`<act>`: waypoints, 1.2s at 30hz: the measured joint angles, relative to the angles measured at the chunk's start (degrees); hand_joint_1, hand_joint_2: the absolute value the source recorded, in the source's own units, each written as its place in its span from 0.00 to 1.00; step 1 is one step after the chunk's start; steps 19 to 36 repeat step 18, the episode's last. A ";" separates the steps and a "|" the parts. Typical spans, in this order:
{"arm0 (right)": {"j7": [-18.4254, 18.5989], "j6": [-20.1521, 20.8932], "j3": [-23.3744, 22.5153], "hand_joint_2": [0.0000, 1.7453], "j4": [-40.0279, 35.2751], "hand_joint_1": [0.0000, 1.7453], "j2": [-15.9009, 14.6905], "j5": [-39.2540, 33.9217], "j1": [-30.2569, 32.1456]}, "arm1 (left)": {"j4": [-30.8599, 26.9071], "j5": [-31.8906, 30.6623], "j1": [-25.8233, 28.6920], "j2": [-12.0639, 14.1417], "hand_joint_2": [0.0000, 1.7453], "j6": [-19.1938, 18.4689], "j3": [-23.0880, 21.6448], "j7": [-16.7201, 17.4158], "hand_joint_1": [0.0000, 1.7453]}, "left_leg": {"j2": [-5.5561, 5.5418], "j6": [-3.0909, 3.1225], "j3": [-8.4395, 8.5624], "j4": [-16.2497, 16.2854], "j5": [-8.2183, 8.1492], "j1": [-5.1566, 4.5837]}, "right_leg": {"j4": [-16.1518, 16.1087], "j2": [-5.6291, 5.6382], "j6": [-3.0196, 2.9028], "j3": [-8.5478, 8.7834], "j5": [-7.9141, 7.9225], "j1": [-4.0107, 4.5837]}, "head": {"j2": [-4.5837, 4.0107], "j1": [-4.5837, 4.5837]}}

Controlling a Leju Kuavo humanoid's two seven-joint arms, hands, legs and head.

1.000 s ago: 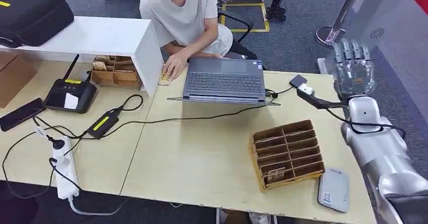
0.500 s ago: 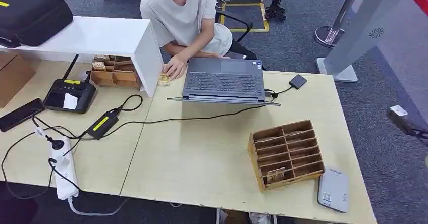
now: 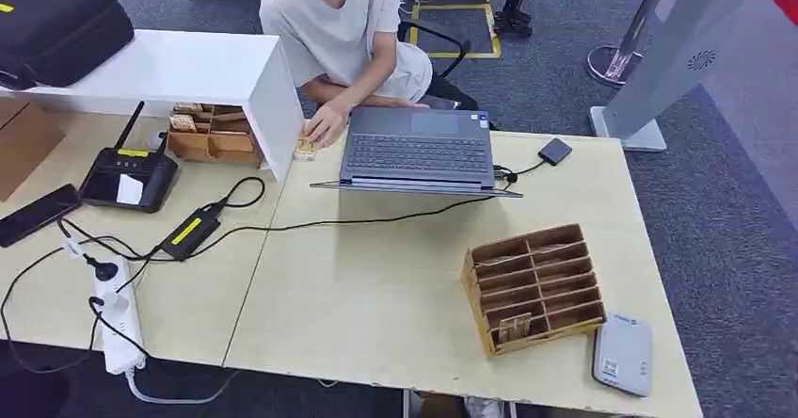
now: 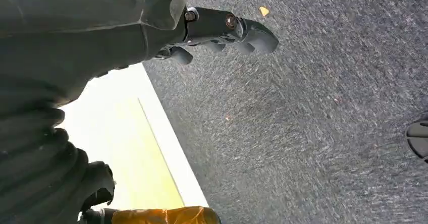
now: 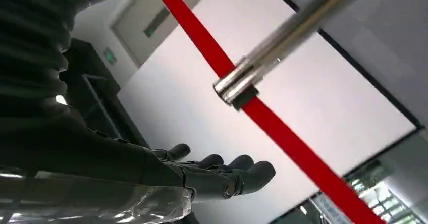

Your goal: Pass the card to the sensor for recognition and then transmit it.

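Card, small tan one, sits in a front slot of the brown cardboard divider box on the pale wood surface | grey flat sensor just beside the box | left robot hand fingers stretched out, nothing in it | right robot hand fingers stretched out, empty.

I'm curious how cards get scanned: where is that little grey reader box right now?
In the head view, the grey reader lies flat at the table's near right corner, just right of the slotted wooden card rack.
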 joint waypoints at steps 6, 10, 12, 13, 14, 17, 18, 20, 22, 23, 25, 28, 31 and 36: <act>1.38 5.05 -3.91 1.00 1.49 0.00 2.62 -0.72 6.72 | 0.00 0.02 -0.05 -0.28 1.00 -0.48 0.46 1.05 0.00 | -0.02 -0.01 0.08 -0.01 0.01 0.02 | 0.01 -0.02 -0.02 0.04 -0.02 0.02 | 0.00 0.02; 1.75 8.68 -6.58 1.00 2.64 0.00 6.29 -2.14 10.56 | 0.00 0.02 -0.10 -0.33 1.00 -1.03 0.59 1.22 0.00 | 0.01 -0.01 0.09 -0.02 0.01 0.06 | 0.01 0.00 -0.04 0.04 -0.04 0.09 | 0.00 0.00; 1.68 9.83 -7.71 1.00 3.21 0.00 8.76 -2.62 12.39 | 0.00 0.02 -0.20 -0.44 1.00 -1.24 0.72 1.68 0.00 | 0.06 -0.02 0.11 -0.02 0.01 0.06 | 0.02 0.02 -0.08 0.04 -0.06 0.09 | 0.00 0.00; 1.55 10.42 -8.17 1.00 3.47 0.00 10.11 -2.90 13.07 | 0.00 0.02 -0.25 -0.44 1.00 -1.25 0.85 1.81 0.00 | 0.06 -0.02 0.11 -0.03 0.01 0.06 | 0.03 0.02 -0.08 0.03 -0.06 0.08 | 0.00 0.02; 1.40 11.21 -8.70 1.00 3.78 0.00 11.52 -3.26 13.79 | 0.00 0.00 -0.32 -0.46 1.00 -1.25 0.92 2.10 0.00 | 0.06 -0.02 0.11 -0.03 0.01 0.06 | 0.03 0.02 -0.09 0.03 -0.06 0.09 | 0.00 0.02; 1.20 12.98 -9.77 1.00 4.44 0.00 15.62 -3.65 15.14 | 0.00 -0.13 -0.49 -0.48 1.00 -1.22 0.92 2.49 0.00 | 0.15 -0.04 0.13 -0.04 0.00 0.10 | 0.03 0.07 -0.10 0.03 -0.07 0.14 | 0.00 -0.02; 1.20 13.24 -9.99 1.00 4.59 0.00 16.57 -3.65 15.41 | 0.00 -0.13 -0.57 -0.48 1.00 -1.22 0.92 2.67 0.00 | 0.17 -0.05 0.13 -0.04 0.00 0.09 | 0.04 0.10 -0.10 0.03 -0.06 0.13 | 0.00 0.04; 1.20 13.24 -9.99 1.00 4.59 0.00 16.57 -3.65 15.41 | 0.00 -0.13 -0.57 -0.48 1.00 -1.22 0.92 2.67 0.00 | 0.17 -0.05 0.13 -0.04 0.00 0.09 | 0.04 0.10 -0.10 0.03 -0.06 0.13 | 0.00 0.04; 1.20 13.24 -9.99 1.00 4.59 0.00 16.57 -3.65 15.41 | 0.00 -0.13 -0.57 -0.48 1.00 -1.22 0.92 2.67 0.00 | 0.17 -0.05 0.13 -0.04 0.00 0.09 | 0.04 0.10 -0.10 0.03 -0.06 0.13 | 0.00 0.04; 1.20 13.24 -9.99 1.00 4.59 0.00 16.57 -3.65 15.41 | 0.00 -0.13 -0.57 -0.48 1.00 -1.22 0.92 2.67 0.00 | 0.17 -0.05 0.13 -0.04 0.00 0.09 | 0.04 0.10 -0.10 0.03 -0.06 0.13 | 0.00 0.04; 1.20 13.24 -9.99 1.00 4.59 0.00 16.57 -3.65 15.41 | 0.00 -0.13 -0.57 -0.48 1.00 -1.22 0.92 2.67 0.00 | 0.17 -0.05 0.13 -0.04 0.00 0.09 | 0.04 0.10 -0.10 0.03 -0.06 0.13 | 0.00 0.04; 1.20 13.24 -9.99 1.00 4.59 0.00 16.57 -3.65 15.41 | 0.00 -0.13 -0.57 -0.48 1.00 -1.22 0.92 2.67 0.00 | 0.17 -0.05 0.13 -0.04 0.00 0.09 | 0.04 0.10 -0.10 0.03 -0.06 0.13 | 0.00 0.04; 1.20 13.24 -9.99 1.00 4.59 0.00 16.57 -3.65 15.41 | 0.00 -0.13 -0.57 -0.48 1.00 -1.22 0.92 2.67 0.00 | 0.17 -0.05 0.13 -0.04 0.00 0.09 | 0.04 0.10 -0.10 0.03 -0.06 0.13 | 0.00 0.04; 1.20 13.24 -9.99 1.00 4.59 0.00 16.57 -3.65 15.41 | 0.00 -0.13 -0.57 -0.48 1.00 -1.22 0.92 2.67 0.00 | 0.17 -0.05 0.13 -0.04 0.00 0.09 | 0.04 0.10 -0.10 0.03 -0.06 0.13 | 0.00 0.04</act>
